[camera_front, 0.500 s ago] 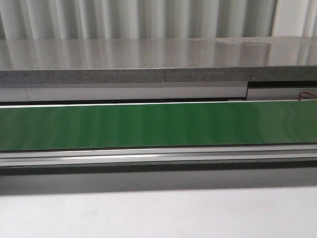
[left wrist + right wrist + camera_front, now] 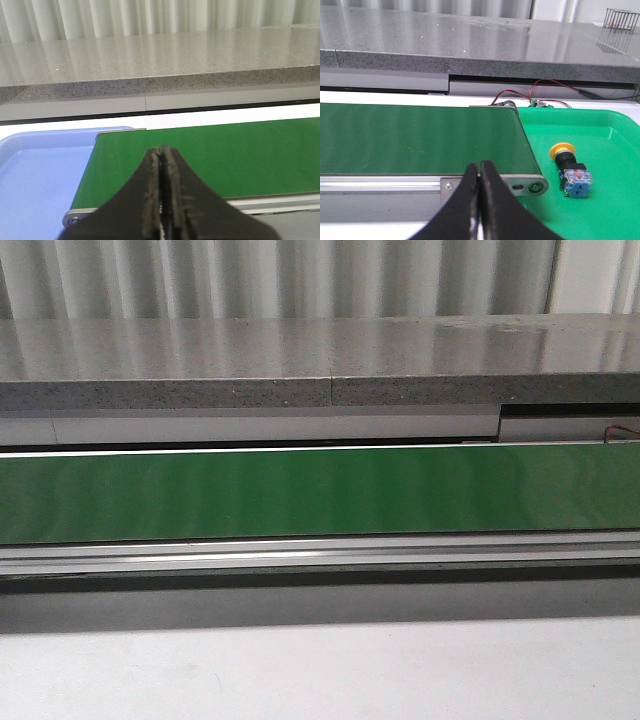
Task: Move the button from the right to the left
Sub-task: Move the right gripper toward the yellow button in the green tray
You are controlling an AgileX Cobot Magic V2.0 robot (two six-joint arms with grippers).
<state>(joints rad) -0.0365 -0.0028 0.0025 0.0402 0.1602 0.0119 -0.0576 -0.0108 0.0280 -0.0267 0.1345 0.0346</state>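
Observation:
The button, with a yellow-orange cap, black collar and blue-and-clear base, lies on its side in the green tray just past the belt's end. My right gripper is shut and empty, in front of the belt's end bracket and apart from the button. My left gripper is shut and empty, over the near edge of the green belt beside the blue tray. Neither gripper nor the button shows in the front view.
The green conveyor belt runs across the front view, with a metal rail before it and a grey stone ledge behind. Red and black wires lie behind the green tray. A wire cage stands on the ledge.

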